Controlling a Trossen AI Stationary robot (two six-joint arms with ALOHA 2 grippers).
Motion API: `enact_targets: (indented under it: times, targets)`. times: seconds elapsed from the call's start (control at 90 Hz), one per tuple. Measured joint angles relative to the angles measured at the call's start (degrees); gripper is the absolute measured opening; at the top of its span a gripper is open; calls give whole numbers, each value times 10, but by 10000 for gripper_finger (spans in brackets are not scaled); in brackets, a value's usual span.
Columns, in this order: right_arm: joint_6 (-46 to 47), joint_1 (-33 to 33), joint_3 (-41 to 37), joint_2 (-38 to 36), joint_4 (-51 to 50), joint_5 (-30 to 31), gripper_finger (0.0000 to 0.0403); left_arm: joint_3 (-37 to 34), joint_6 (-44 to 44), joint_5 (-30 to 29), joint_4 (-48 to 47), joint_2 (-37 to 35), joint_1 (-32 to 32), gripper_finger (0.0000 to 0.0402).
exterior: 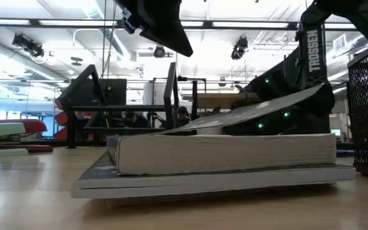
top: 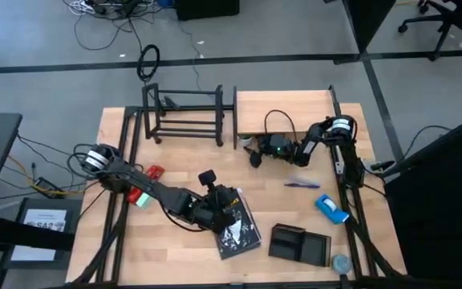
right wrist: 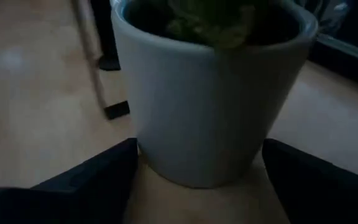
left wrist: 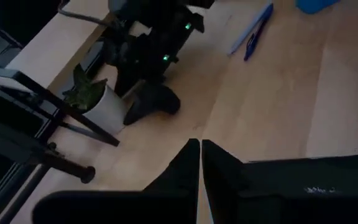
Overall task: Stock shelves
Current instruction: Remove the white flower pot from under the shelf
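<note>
"TROSSEN" — white capitals running up a dark arm (exterior: 316,54); nothing else legible.

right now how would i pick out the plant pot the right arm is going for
Find the wood-topped shelf at the table's far right. At its near left leg stands a small white pot with a green plant, the right pincer open around it. It is the only white, leafy thing there.

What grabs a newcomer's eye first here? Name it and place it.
The right gripper stands out: open, its fingers on either side of a small white plant pot beside the wood-topped shelf. Next comes the left gripper, fingers shut, above a thick book near the table's front edge.
</note>
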Motion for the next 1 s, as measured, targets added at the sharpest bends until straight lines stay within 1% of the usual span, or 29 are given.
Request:
enact_targets:
  times: [0.178,0.467,0.6,0.7,0.789,0.9,0.956,1.0]
  targets:
    - [-27,-12,10,0,1,-66,313,0,0,4,1,0,0,0]
    - [-39,-21,17,1,-2,-166,311,0,1,4,11,0,0,0]
    - [-32,-11,4,0,5,-219,311,0,1,4,10,0,0,0]
    - [-25,9,-8,0,5,-257,311,0,1,4,10,0,0,0]
    - [-31,31,-15,-1,7,-255,311,0,1,4,9,0,0,0]
    - [-41,60,-14,-1,6,-220,311,0,2,4,1,0,0,0]
    - [-42,72,-11,-1,6,-199,311,0,-5,4,-22,0,0,0]
    - [-43,80,-9,-1,7,-186,311,0,-28,7,-56,-3,-1,0]
